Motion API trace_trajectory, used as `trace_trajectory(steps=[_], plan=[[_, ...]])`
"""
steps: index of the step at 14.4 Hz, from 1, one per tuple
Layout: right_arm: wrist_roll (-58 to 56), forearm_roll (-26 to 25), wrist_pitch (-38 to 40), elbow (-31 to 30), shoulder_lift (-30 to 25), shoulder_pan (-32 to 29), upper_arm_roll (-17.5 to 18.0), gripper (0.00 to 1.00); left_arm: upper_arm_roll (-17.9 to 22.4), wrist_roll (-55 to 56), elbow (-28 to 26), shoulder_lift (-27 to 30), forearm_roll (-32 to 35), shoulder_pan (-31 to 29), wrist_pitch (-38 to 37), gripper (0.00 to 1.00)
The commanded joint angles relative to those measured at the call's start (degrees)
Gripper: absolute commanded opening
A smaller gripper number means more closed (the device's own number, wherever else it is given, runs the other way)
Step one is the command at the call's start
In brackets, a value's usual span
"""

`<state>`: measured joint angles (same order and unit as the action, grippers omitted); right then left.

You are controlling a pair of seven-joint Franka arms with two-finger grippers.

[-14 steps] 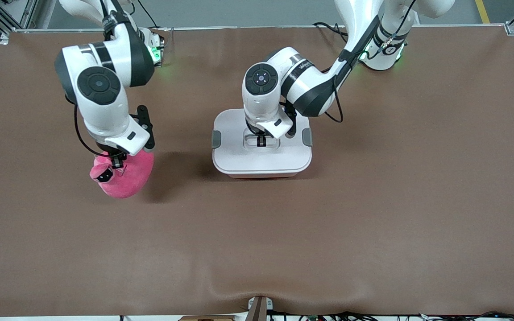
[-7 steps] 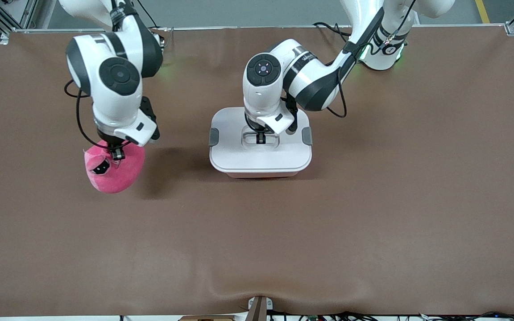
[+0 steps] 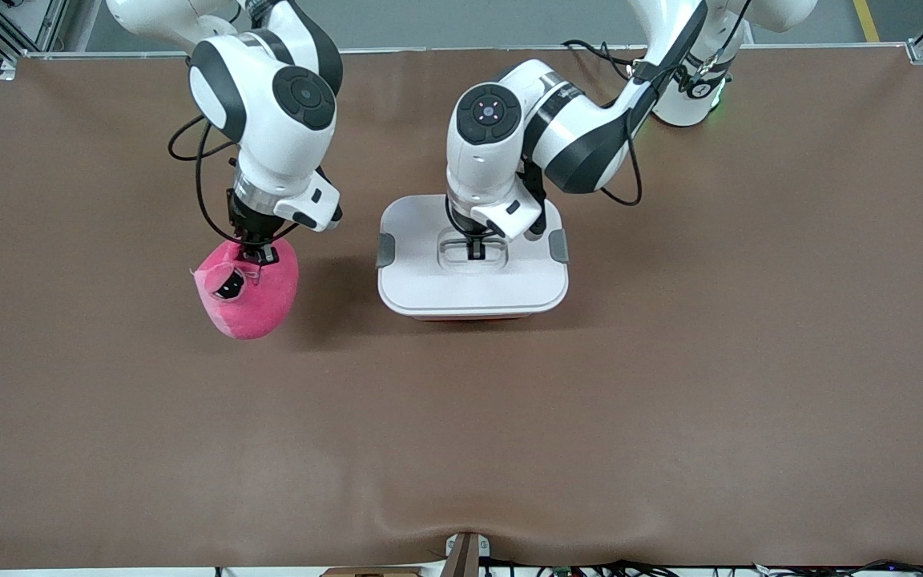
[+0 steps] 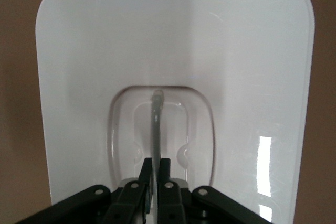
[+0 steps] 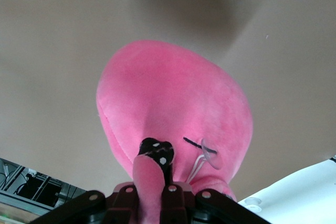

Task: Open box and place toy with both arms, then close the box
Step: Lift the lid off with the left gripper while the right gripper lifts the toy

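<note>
The box (image 3: 473,303) stands mid-table with its white lid (image 3: 429,280) on, grey clips at both ends. My left gripper (image 3: 475,252) is shut on the clear handle (image 4: 156,124) in the lid's recess; the left wrist view shows the lid (image 4: 241,77) below it. My right gripper (image 3: 257,255) is shut on the hot-pink plush toy (image 3: 249,292) and holds it in the air over the table, beside the box toward the right arm's end. The right wrist view shows the toy (image 5: 173,103) hanging from my fingers and a white surface beyond the table's edge.
The brown table mat (image 3: 670,361) spreads wide on all sides of the box. Cables and a small bracket (image 3: 465,553) sit at the table edge nearest the front camera.
My right gripper has carried the toy toward the box. My left gripper stays shut on the handle and has risen slightly.
</note>
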<state>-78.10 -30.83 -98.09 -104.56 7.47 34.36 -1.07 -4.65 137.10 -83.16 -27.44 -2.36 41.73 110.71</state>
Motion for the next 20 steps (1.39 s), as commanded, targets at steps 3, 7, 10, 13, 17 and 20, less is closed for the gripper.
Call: trace_trajectory(steps=[3,7,10,13,17,20], plan=[[2.0,-1.9,1.2,-0.7,-1.3,1.9,-0.2,0.0,0.1,-7.2,-0.8,2.4,0.9,-4.4,-7.5,0.0],[7.4,-2.0,2.8,2.2,-0.7,6.8,-0.2,0.0,0.0,-11.2,-1.8,3.3,1.0,-9.6,-7.8,0.0],[9.0,-4.6,7.1,7.4,3.2,12.5,-0.2,0.0,-0.1,-13.4,-3.1,4.1,1.2,-12.1,-7.7,0.0],[9.2,-9.0,10.5,12.2,7.6,18.8,-0.2,0.0,-0.2,-14.2,-6.2,6.4,3.8,-14.4,-7.0,0.0],[9.6,-10.4,10.5,16.6,12.1,22.4,-0.2,0.0,-0.3,-18.6,-13.2,10.7,4.5,-17.4,-3.4,0.0],[9.4,-9.3,10.6,19.3,14.6,22.5,-0.2,0.0,-0.4,-22.2,-16.3,12.8,4.5,-20.4,-1.4,0.0]])
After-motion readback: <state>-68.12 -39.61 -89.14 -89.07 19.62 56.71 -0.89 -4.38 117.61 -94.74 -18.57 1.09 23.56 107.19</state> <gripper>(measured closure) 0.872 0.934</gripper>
